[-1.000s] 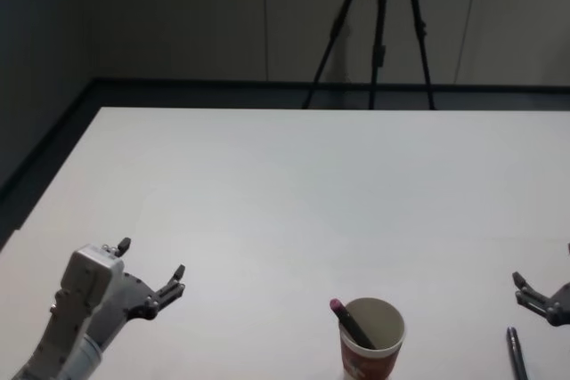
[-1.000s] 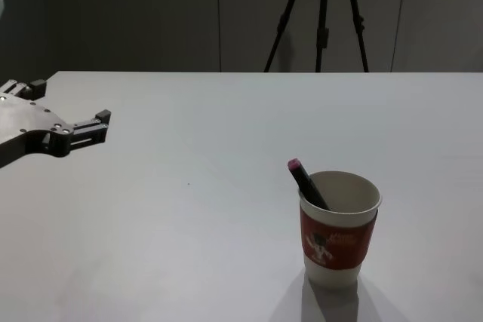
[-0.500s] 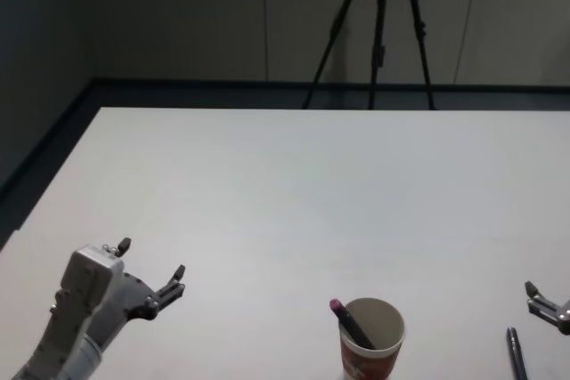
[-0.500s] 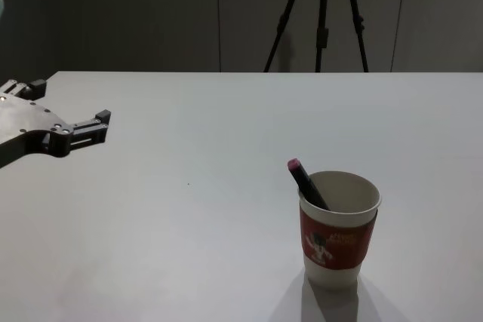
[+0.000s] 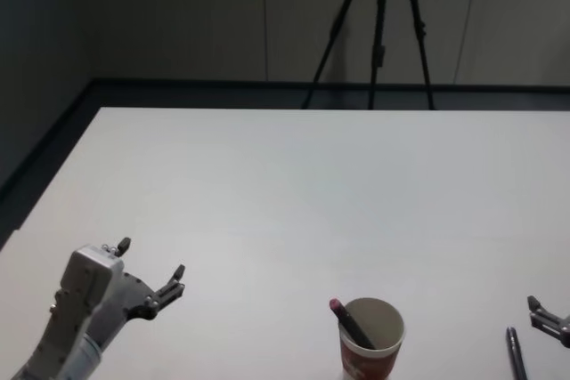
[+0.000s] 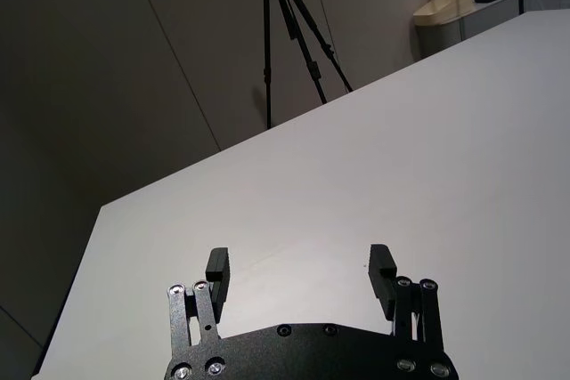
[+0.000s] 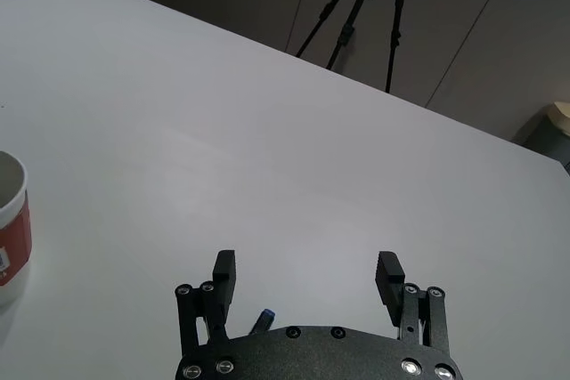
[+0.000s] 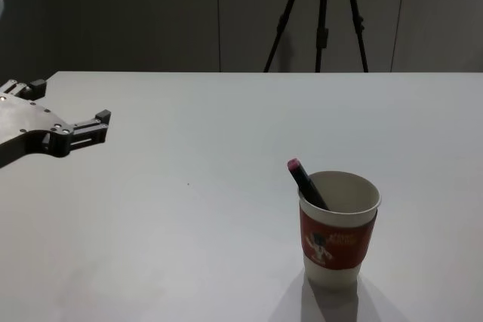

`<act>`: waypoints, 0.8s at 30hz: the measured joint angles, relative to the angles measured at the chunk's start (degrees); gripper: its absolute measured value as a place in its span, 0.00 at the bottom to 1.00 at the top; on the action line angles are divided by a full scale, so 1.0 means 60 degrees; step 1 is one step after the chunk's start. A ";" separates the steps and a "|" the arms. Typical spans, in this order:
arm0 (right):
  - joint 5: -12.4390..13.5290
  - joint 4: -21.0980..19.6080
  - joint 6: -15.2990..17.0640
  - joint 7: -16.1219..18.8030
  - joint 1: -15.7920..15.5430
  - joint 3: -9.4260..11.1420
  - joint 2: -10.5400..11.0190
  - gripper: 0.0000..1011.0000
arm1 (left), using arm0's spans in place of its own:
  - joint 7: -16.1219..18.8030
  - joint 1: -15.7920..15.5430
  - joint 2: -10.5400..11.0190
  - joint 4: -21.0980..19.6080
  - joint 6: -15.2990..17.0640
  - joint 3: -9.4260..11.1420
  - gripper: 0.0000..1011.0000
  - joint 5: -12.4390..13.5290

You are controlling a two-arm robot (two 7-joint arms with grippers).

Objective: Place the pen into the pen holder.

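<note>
Standing at lower centre of the head view, the pen holder [image 5: 371, 337] is already holding one pink-capped pen [image 5: 349, 322], which is leaning against its rim. A second, dark pen [image 5: 514, 355] is lying on the table [image 5: 285, 184] at lower right, just beside the right gripper [image 5: 546, 316], whose jaws are spread and empty. At lower left the left gripper [image 5: 151, 258] is hovering, likewise released. Judging: the dark pen is not yet grasped.

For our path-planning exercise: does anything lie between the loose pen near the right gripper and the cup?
Nothing visible: bare table separates the loose pen, by the open right gripper, from the pen holder, where another pen already leans.
</note>
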 joint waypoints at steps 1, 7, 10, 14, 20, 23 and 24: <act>0.0017 -0.0033 0.0077 0.0031 -0.0042 0.0049 -0.0018 0.99 | 0.0000 0.0000 0.0001 0.0000 0.0000 0.0000 0.99 0.0000; 0.0061 -0.0145 0.0446 0.0073 -0.0193 0.0242 -0.0083 0.99 | 0.0000 0.0000 0.0001 0.0000 0.0000 0.0000 0.99 0.0001; 0.0061 -0.0172 0.0606 0.0074 -0.0241 0.0309 -0.0110 0.99 | 0.0000 0.0000 0.0000 0.0000 0.0000 0.0000 0.99 0.0000; -0.0005 -0.0243 0.0894 0.0068 -0.0320 0.0401 -0.0144 0.99 | 0.0000 0.0001 0.0000 0.0000 0.0000 0.0000 0.99 0.0000; -0.0132 -0.0343 0.1337 0.0056 -0.0348 0.0440 -0.0176 0.99 | 0.0000 0.0000 0.0001 0.0000 0.0000 -0.0001 0.99 0.0000; -0.0200 -0.0397 0.1660 0.0050 -0.0349 0.0467 -0.0220 0.99 | 0.0000 0.0001 0.0001 0.0000 0.0000 0.0000 0.99 0.0000; -0.0212 -0.0408 0.1728 0.0049 -0.0350 0.0478 -0.0233 0.99 | 0.0000 0.0000 0.0001 0.0000 0.0000 0.0000 0.99 0.0000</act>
